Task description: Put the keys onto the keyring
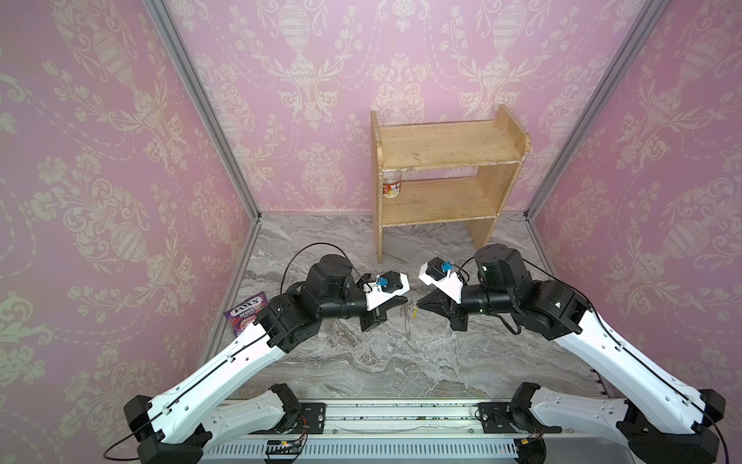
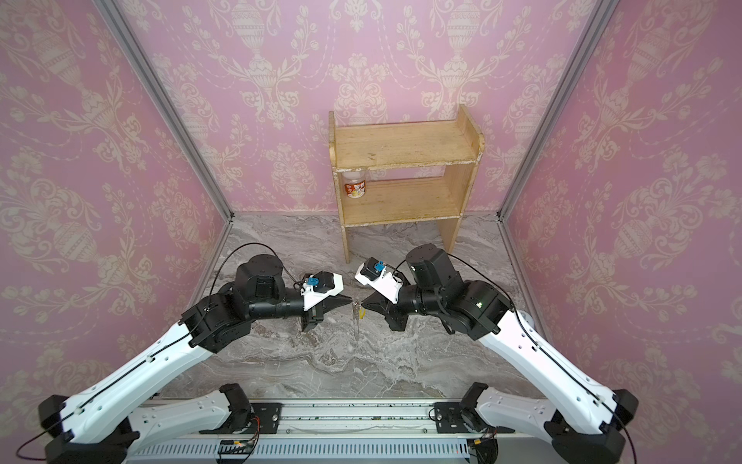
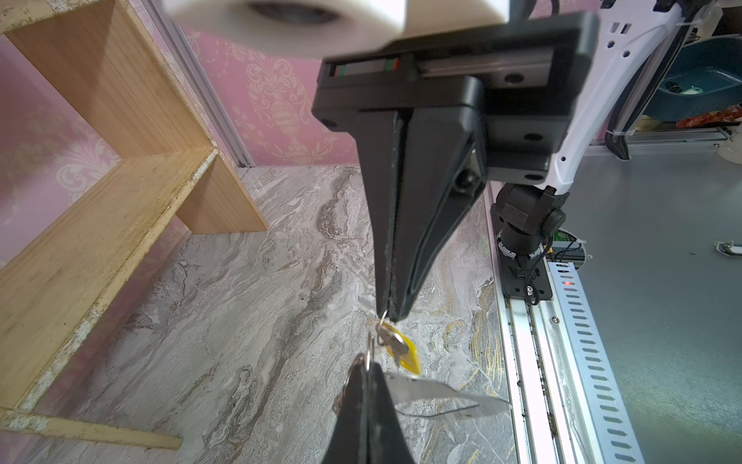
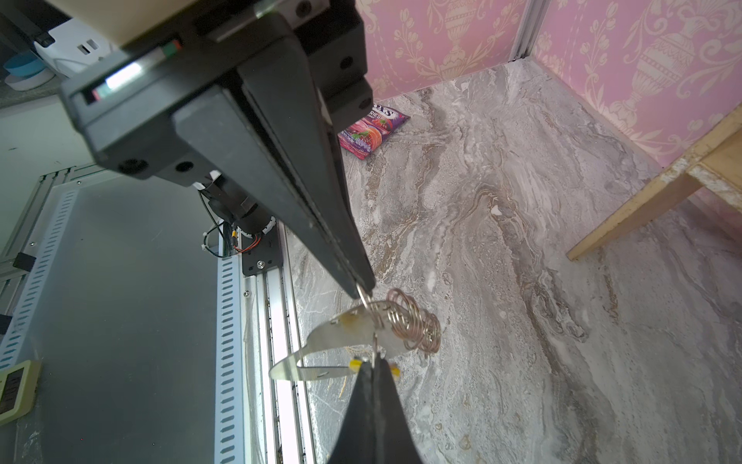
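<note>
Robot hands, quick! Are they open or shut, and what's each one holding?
Left hand: closed, pinching a ring on the keyring.
Right hand: closed, pinching the ring of the key with its yellow tag.

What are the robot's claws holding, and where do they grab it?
Left claw pinches a small ring on the metal plate. Right claw pinches the loop carrying the key and yellow tag.

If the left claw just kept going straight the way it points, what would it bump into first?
Probably the keys dangling just ahead of the left gripper, then almost at once the right gripper, which points back at it tip to tip. Depth is hard to judge.
</note>
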`<state>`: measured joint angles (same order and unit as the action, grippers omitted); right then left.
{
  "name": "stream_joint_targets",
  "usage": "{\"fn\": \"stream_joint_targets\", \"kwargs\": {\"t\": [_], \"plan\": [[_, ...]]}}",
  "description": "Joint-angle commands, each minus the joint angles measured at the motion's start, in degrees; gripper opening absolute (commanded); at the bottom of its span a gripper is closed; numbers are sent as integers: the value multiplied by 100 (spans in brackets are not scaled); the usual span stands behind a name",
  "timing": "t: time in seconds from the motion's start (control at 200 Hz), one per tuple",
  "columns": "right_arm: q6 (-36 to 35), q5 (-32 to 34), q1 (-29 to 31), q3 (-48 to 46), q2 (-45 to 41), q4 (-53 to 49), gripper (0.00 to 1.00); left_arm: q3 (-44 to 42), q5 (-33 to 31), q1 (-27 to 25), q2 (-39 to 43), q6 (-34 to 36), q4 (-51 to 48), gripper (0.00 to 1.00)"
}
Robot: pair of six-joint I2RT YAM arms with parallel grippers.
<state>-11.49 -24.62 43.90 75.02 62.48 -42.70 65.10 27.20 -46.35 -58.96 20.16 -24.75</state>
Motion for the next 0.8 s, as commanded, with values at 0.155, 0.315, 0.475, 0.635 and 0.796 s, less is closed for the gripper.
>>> {"fn": "stream_joint_targets", "kwargs": {"t": [0.155,0.315,0.475,0.635,0.796], "plan": [[690,13,-4,-200,-105,153,0,-313,-451,-6,305,-311,656,0],[813,-106,-31,-261,-132,299,0,-308,-420,-6,306,-311,657,0],[565,-166,-35,-261,-124,268,0,-296,-383,-6,289,-311,613,0],[281,-157,-35,-448,-371,449,0,-280,-380,-6,264,-296,586,0],[197,-112,-40,-428,-364,394,0,-252,-330,-13,214,-276,561,0]]}}
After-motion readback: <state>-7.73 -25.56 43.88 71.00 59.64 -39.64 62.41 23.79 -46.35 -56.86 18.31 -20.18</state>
